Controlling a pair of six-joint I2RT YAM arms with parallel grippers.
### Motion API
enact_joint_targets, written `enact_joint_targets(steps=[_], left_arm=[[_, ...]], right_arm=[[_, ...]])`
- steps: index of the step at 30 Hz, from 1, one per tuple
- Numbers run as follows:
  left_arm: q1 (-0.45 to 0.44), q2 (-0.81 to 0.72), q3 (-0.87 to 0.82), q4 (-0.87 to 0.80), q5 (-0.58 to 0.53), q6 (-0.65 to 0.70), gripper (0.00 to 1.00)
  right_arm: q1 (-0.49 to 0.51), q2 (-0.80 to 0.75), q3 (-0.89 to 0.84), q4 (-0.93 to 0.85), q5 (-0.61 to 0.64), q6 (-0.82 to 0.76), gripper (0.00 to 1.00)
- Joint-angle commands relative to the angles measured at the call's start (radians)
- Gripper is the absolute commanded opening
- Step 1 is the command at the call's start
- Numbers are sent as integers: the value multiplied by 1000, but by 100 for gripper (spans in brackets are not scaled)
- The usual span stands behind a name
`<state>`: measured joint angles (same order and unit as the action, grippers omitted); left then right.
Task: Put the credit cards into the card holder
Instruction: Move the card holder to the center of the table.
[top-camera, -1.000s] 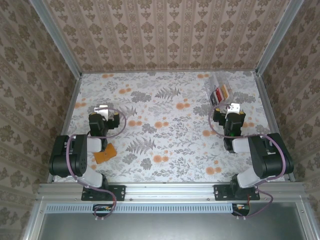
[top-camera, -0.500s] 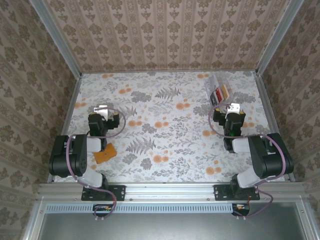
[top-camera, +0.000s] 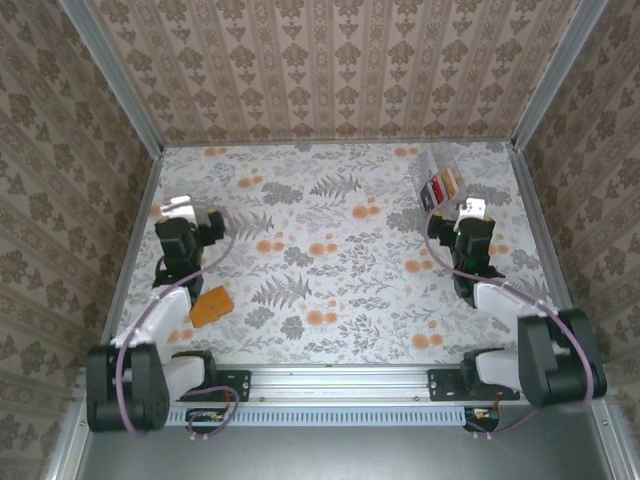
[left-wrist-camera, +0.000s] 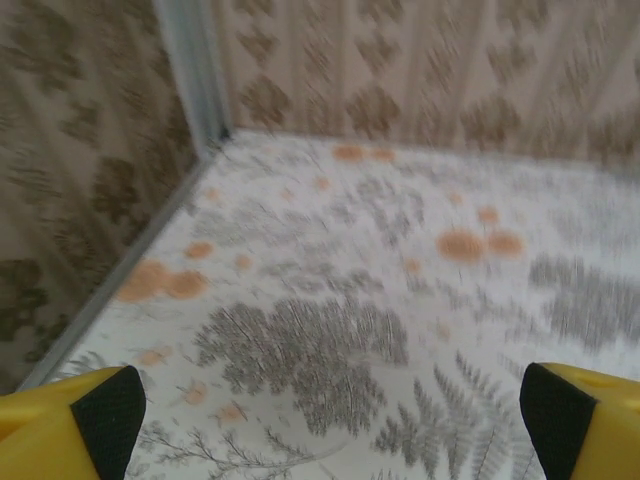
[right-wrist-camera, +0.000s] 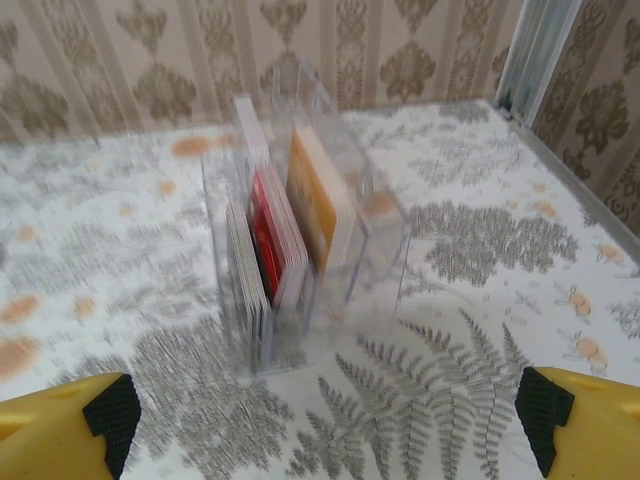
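The right pincer (right-wrist-camera: 328, 420) stood open, its jaws wide apart and gripping nothing. Straight ahead at 12 o'clock, near but not touching, the clear box (right-wrist-camera: 385, 245) stood on the surface (right-wrist-camera: 480, 300). The cards (right-wrist-camera: 268, 250) stood upright on edge inside it: grey at 9 o'clock, red in the middle, orange at 3 o'clock. Their flat faces ran roughly along the 12-to-6 line, so their thin edges faced the pincer and the gap between the jaws lay across their thickness. I judged that this suited a pinch from above on one card's upper edge. The cards were packed close, though, and a neighbour might have lifted with it.

The left pincer (left-wrist-camera: 330, 420) was likewise open and empty, facing the far left corner of the surface. In the top view the holder (top-camera: 210, 307) lay flat behind it at about 5 o'clock, just beside the left forearm (top-camera: 165, 312), with its long axis roughly 8 to 2. Whether it lay unfolded I could not tell.

The right arm was much nearer the cards and the left much nearer the holder. Cards and holder lay well apart, so a card would probably need carrying across toward 8 o'clock.
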<state>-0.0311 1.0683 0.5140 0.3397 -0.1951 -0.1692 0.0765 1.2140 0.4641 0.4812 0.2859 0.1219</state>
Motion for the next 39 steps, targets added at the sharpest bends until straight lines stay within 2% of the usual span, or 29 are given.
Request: enact_joint_targets(steps=[1, 2, 3, 5, 9, 12, 14, 17, 26, 33, 39], left_arm=[[26, -107, 118, -486, -72, -316, 100], [32, -130, 133, -542, 21, -315, 100], [31, -148, 135, -592, 63, -361, 100], [34, -171, 134, -713, 74, -504, 100], [35, -203, 115, -876, 154, -613, 100], [25, -218, 75, -929, 230, -664, 100], [14, -212, 42, -931, 242, -668, 100], [4, -180, 23, -962, 235, -682, 100], [-63, -53, 23, -988, 162, -697, 100], [-160, 37, -5, -870, 202, -762, 100], [-285, 145, -8, -683, 315, -866, 100]], right_arm=[[-6, -117, 147, -508, -66, 168, 100], [-8, -146, 177, -598, -128, 197, 100], [-9, -168, 187, -644, -198, 202, 99], [-9, -206, 198, -694, -359, 191, 100], [-3, -264, 175, -686, -658, 311, 94], [28, -277, 147, -655, -745, 415, 91], [65, -274, 131, -632, -764, 451, 89], [131, -263, 138, -659, -726, 445, 89], [223, -233, 118, -649, -659, 485, 89], [263, -217, 85, -602, -634, 519, 90], [287, -190, 89, -589, -632, 525, 90]])
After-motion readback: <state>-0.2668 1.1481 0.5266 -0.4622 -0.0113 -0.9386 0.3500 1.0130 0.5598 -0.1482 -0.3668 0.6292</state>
